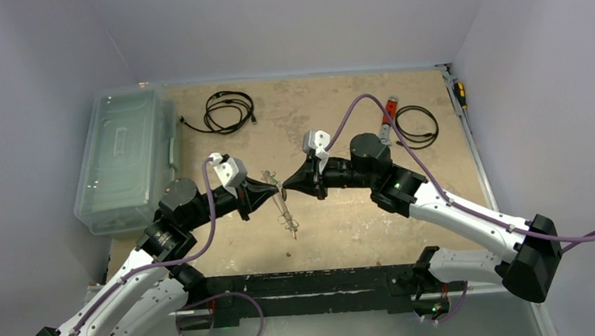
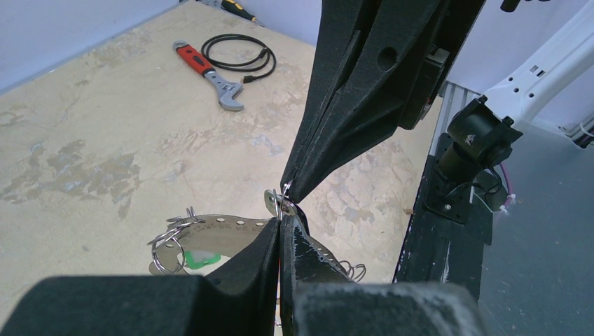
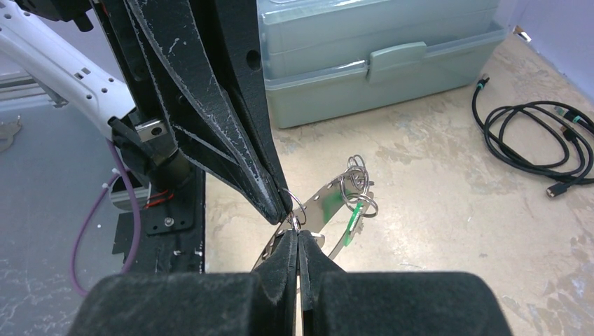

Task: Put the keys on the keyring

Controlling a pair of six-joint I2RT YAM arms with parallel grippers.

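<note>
Pinching right at the lens with left gripper [image 2: 280, 229], pads pressed flat together on the keyring [image 2: 224, 225], a thin perforated grey band held up between both arms over the table [image 2: 91, 140]. Meeting it tip to tip with right gripper [image 2: 288, 190], likewise squeezed shut on the same short stretch of band, next to a small wire loop [image 2: 278, 203] at the meeting point. Probably gripping this close together to control one spot of the band and steady or prise it for threading; judgement only. Seems to carry the keys [image 2: 198, 260] further along the band: green tag plus a few small split rings [image 2: 171, 234], dangling below. Can't tell which tip actually holds the wire loop, nor whether the band's ends are joined, since the fingers hide that in both wrist views. Can't tell if the band's lower end touches the table. Can't make out key blades or any red or black heads; too small from above. Further out: red-handled wrench [image 2: 210, 73] beside a coiled cable [image 2: 238, 56], well apart from the work; clear plastic box [image 3: 378, 49] at the table's left edge.
</note>
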